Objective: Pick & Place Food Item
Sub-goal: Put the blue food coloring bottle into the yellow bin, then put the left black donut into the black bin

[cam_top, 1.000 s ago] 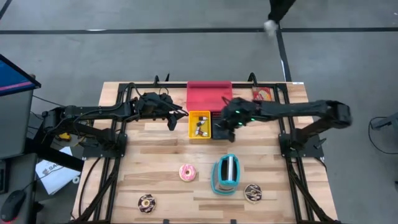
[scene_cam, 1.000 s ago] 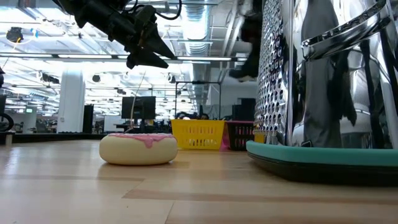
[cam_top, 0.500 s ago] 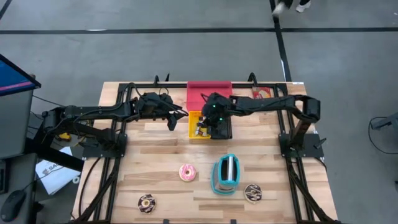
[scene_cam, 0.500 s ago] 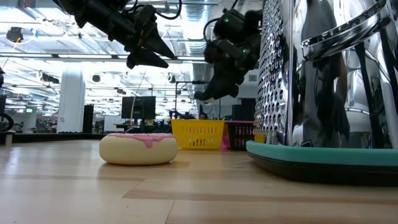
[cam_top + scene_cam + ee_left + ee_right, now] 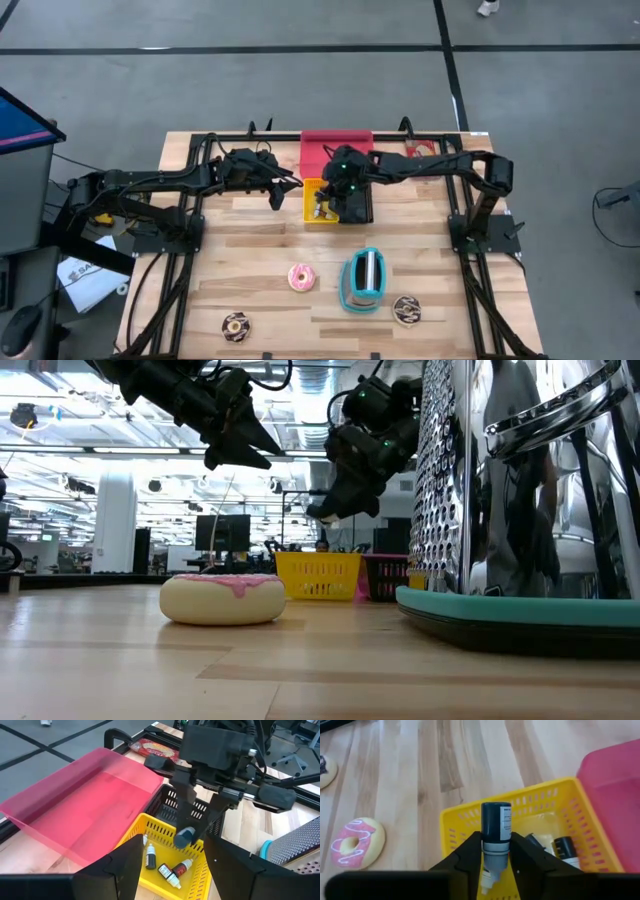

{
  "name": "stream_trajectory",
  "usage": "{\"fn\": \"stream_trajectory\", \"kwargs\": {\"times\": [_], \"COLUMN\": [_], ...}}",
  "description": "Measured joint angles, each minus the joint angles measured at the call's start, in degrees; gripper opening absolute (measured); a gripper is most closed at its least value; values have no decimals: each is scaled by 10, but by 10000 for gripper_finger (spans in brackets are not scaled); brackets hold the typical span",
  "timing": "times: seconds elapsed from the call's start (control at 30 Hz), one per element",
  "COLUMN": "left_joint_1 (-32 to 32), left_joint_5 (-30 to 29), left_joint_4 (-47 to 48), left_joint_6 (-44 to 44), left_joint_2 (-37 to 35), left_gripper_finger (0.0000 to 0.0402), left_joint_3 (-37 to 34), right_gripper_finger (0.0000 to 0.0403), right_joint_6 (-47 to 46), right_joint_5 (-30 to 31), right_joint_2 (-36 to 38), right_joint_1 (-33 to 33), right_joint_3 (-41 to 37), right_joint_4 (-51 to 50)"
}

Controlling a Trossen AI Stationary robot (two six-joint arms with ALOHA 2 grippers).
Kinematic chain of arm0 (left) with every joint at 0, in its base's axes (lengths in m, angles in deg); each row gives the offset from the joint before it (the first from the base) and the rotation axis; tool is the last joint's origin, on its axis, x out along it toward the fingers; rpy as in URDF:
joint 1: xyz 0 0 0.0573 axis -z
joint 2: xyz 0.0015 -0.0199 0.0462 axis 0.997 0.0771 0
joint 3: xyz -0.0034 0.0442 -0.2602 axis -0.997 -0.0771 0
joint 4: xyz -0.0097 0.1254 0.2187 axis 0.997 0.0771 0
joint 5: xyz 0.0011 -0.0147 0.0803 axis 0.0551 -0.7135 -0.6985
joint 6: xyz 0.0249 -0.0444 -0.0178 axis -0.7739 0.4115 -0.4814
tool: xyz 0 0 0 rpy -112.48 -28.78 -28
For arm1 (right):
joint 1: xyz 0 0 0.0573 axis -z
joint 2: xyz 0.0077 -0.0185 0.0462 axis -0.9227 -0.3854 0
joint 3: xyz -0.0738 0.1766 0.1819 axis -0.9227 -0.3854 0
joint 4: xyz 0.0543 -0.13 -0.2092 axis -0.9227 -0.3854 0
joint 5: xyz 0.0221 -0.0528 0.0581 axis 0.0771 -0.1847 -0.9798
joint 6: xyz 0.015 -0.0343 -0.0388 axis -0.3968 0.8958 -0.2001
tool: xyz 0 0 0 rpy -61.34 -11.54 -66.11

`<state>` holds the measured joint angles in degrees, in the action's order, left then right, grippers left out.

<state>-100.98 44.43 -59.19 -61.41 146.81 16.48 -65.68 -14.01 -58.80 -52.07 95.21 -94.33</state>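
Right hand (image 5: pixel 496 856) is holding a dark bottle (image 5: pixel 495 831) over the yellow basket (image 5: pixel 465 827), fingers loosening, so it's risking bouncing out; left hand (image 5: pixel 283 190) is idling open nearby.

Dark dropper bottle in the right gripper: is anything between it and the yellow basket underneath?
Nothing visible does. The dark dropper bottle, held in the right gripper, hangs over the open-topped yellow plastic basket. The small bottles already inside lie low on its floor.
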Motion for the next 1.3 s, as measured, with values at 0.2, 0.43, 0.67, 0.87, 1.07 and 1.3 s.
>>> {"fn": "stream_trajectory", "kwargs": {"times": [0.2, 0.43, 0.67, 0.87, 1.07, 1.3], "left_joint_1": [0, 0, 15, 54, 93, 140], "left_joint_5": [-2, 4, 28, 41, 42, 42], "left_joint_4": [0, 3, 20, 50, 101, 188], "left_joint_6": [-1, -2, -28, -68, -79, -77], "left_joint_2": [0, 0, 0, 0, 0, -7], "left_gripper_finger": [206, 206, 206, 206, 206, 206], "left_joint_3": [0, 0, 0, 0, 0, 0], "right_gripper_finger": [139, 162, 154, 141, 139, 146], "right_joint_6": [-30, -69, -86, -90, -102, -160], "right_joint_5": [-3, -28, -14, 13, 78, 147], "right_joint_2": [0, 11, 99, 193, 278, 353], "right_joint_1": [0, 5, 18, 38, 38, 0], "right_joint_3": [0, -1, 0, 0, 0, 0], "right_joint_4": [2, -4, -27, -111, -236, -307]}}
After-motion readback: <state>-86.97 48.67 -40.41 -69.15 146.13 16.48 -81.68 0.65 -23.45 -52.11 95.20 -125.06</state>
